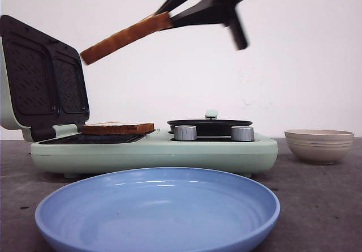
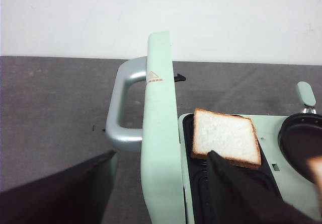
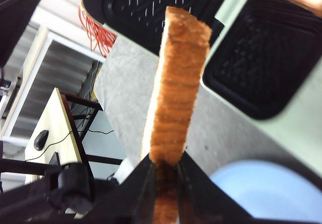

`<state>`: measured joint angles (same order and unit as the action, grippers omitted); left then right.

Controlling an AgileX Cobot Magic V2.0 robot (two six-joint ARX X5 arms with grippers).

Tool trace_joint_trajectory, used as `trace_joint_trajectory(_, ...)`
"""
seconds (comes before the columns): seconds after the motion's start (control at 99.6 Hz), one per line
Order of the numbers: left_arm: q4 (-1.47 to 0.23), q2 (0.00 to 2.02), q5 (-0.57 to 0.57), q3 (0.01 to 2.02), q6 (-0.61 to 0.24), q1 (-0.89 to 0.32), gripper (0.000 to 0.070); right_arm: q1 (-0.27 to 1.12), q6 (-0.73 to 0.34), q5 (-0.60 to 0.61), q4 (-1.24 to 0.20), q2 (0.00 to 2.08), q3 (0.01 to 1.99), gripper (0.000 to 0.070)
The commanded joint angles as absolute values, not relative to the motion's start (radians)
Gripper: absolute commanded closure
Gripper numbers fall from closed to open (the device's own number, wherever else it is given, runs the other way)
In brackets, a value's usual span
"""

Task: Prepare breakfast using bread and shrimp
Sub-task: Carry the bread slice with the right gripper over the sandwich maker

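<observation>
One slice of bread (image 1: 117,128) (image 2: 226,136) lies flat on the dark sandwich plate of the mint-green breakfast maker (image 1: 153,150). A second slice of bread (image 1: 125,37) (image 3: 178,83) hangs tilted in the air above it, crust edge on, and my right gripper (image 1: 169,18) (image 3: 166,158) is shut on its upper end. My left gripper (image 2: 162,153) is open, its fingers spread wide on either side of the raised lid's edge (image 2: 161,133), one fingertip high above the lying slice. It does not show in the front view. No shrimp is in view.
The lid (image 1: 42,76) stands open at the left, its grey handle (image 2: 121,108) on the outside. A black pan (image 1: 209,126) sits on the maker's right half behind two silver knobs (image 1: 185,132). A blue plate (image 1: 158,206) is in front, a beige bowl (image 1: 318,144) at the right.
</observation>
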<state>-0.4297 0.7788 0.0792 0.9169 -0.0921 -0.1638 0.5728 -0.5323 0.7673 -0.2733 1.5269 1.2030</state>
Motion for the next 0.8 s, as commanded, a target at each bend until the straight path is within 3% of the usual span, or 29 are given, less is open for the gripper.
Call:
trace_joint_trajectory(0.0, -0.421, 0.784, 0.078, 0.928, -0.096, -0.163, 0.0390, 0.590, -0.540, 0.775, -0.264, 1.597, 1.288, 0.0691)
trace_joint_trajectory(0.392, -0.421, 0.784, 0.078, 0.928, -0.099, -0.163, 0.0390, 0.652, -0.570, 0.746, -0.262, 1.864, 1.522, 0.0691)
trace_joint_trajectory(0.793, -0.421, 0.784, 0.078, 0.928, -0.099, -0.163, 0.0390, 0.687, -0.579, 0.609, -0.254, 1.954, 1.541, 0.0691)
